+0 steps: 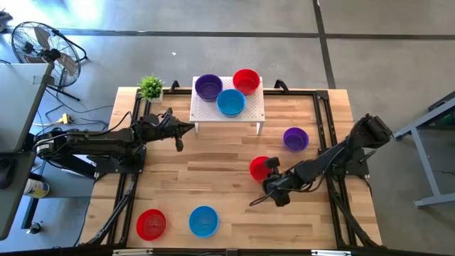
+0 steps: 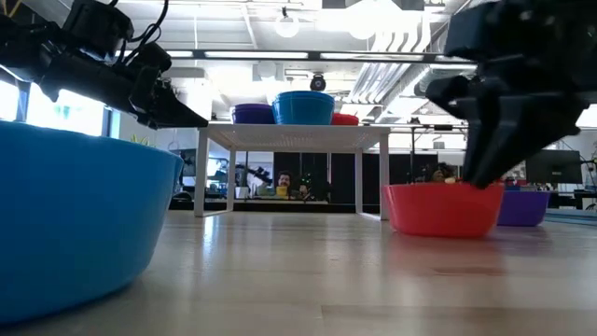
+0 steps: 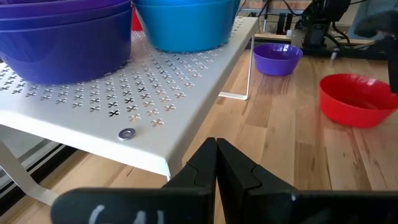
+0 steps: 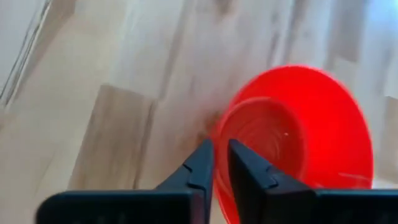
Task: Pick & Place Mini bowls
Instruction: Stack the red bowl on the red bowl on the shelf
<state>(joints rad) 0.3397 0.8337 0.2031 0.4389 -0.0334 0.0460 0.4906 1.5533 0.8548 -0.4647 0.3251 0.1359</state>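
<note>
A white perforated stand (image 1: 227,114) sits on the wooden desk (image 1: 220,192), just ahead of the left end effector (image 1: 186,128) and well across from the right end effector (image 1: 274,167). A small green potted plant (image 1: 151,87) stands at the desk's far corner, just beyond the left end effector and beside the stand. Off the desk, on the grey floor (image 1: 384,64), a black wire fan (image 1: 39,46) stands well behind the left end effector. A small round fastener (image 3: 127,133) shows in the stand's top plate.
</note>
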